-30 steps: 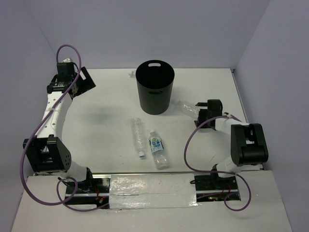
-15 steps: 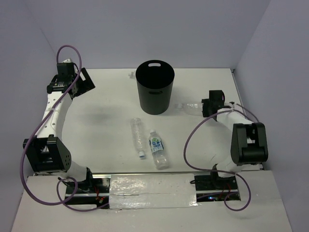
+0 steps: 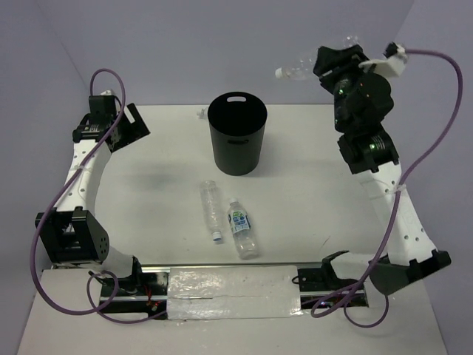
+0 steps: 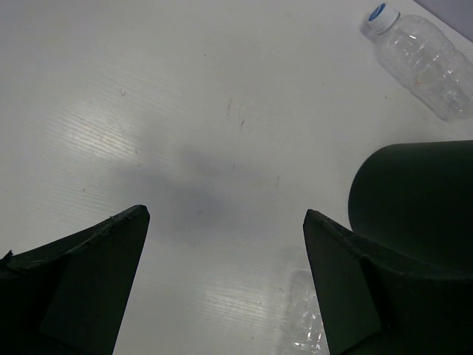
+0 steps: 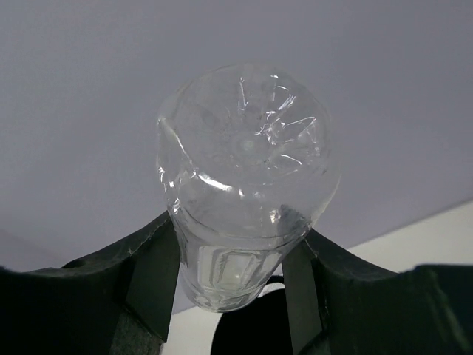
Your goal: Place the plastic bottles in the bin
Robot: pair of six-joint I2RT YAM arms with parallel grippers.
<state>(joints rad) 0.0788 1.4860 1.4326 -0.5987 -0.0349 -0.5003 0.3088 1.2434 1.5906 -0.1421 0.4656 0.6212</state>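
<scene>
White table, black bin, lilac walls

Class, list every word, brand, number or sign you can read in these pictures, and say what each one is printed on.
No text can be read in any view.
Short bottle: whatever is printed on its blue and green label is too small and blurred to read.
Long bottle: clear, no print visible.
Raised bottle: clear, no print visible.
Bin: plain black, no print visible.
</scene>
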